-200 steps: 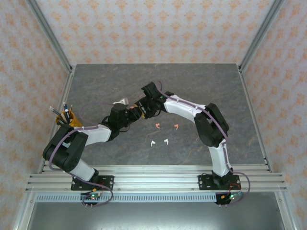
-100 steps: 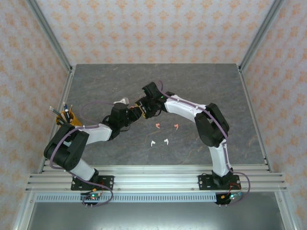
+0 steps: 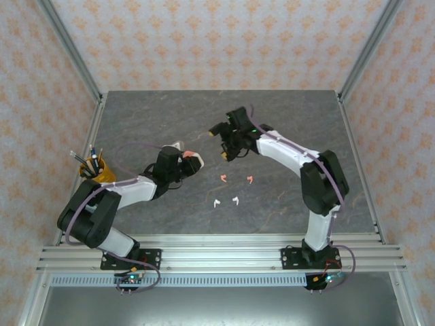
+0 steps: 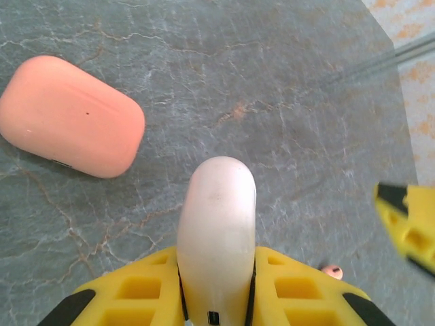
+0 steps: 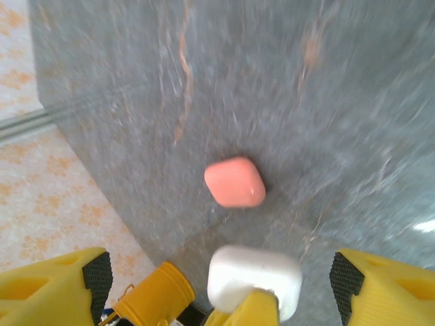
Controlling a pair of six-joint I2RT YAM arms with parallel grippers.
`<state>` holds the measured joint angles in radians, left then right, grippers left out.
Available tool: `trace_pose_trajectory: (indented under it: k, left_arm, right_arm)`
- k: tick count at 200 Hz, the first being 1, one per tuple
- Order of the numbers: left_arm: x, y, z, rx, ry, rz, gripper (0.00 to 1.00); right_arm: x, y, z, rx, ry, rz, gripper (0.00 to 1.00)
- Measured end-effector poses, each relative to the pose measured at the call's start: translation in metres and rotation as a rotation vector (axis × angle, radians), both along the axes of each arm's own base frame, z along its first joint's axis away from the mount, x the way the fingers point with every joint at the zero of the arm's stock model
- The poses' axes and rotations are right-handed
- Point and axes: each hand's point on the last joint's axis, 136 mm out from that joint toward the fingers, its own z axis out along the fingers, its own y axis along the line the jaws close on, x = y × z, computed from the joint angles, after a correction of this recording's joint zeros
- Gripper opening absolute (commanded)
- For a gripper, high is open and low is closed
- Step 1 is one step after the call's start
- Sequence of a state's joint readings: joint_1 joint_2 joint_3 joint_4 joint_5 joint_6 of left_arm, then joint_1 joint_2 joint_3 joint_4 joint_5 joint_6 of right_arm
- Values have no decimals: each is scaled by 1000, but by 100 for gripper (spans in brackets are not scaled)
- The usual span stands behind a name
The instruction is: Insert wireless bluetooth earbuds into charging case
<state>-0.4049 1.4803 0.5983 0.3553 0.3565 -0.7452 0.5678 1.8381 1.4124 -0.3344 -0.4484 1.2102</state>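
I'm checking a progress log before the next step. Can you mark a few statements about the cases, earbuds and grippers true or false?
1. The left gripper clamps the white oval plastic charging case in its jaws. True.
2. The coral-pink rounded plastic charging case lies with its lid open. False: it lies closed on the grey stone-patterned table.
3. The two coral-pink stemmed plastic earbuds and the two white stemmed plastic earbuds lie loose on the table. True.
4. The right gripper grips an earbud. False: its jaws are wide open and empty.
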Motion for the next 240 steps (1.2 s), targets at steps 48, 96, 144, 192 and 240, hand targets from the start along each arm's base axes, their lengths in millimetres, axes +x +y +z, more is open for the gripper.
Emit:
trace_pose_trajectory:
  k: [48,96,144,192,240]
  left_arm:
    - [-3,8,26,-42,-7,-114,0]
    - [-8,-5,47,-117,17,-266,0]
    - [-8,-18,59,-149,27,-357,0]
    - [-10,-21,62,-156,37,-378,0]
    - [-11,-22,61,-157,49,-387,0]
  right_arm:
    - [-14,-34,7,-153,-238,265,84]
    - [-45,-16,16,-110,-401,563,80]
    - [-56,2,14,-39,-444,654,78]
    - [-65,17,3,-10,-427,705,76]
    - [-67,24,-7,-5,-405,724,73]
